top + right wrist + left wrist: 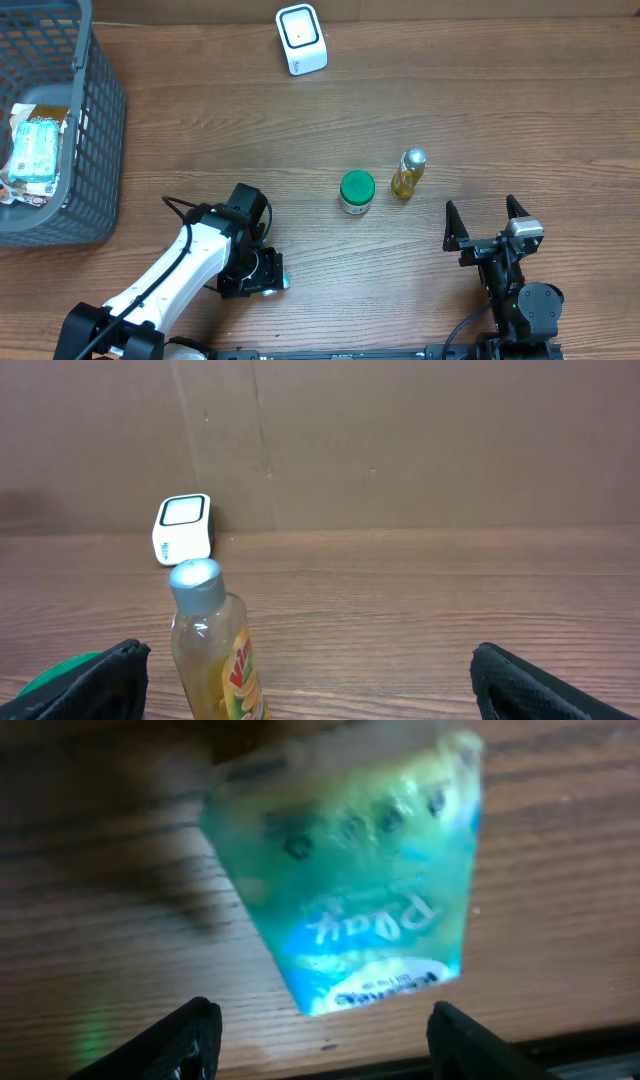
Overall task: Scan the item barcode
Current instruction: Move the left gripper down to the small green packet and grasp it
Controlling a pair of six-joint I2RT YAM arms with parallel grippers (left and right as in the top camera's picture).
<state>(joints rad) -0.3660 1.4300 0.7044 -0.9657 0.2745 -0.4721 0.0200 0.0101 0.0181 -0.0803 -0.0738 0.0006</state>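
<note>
Bottle (408, 174) beside jar (357, 192), well apart from scanner (301, 40).

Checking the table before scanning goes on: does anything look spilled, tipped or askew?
Nothing spilled or damaged. The bottle and the green-lidded jar stand upright. The blue-green packet also stands up on the table below the left tool.

A glossy teal packet (360, 870) is seen standing up on the counter (80, 920), just ahead of the left pincer (325, 1025), ungripped.

Glossy plastic packet (350, 890), matt wooden table (300, 150)
</note>
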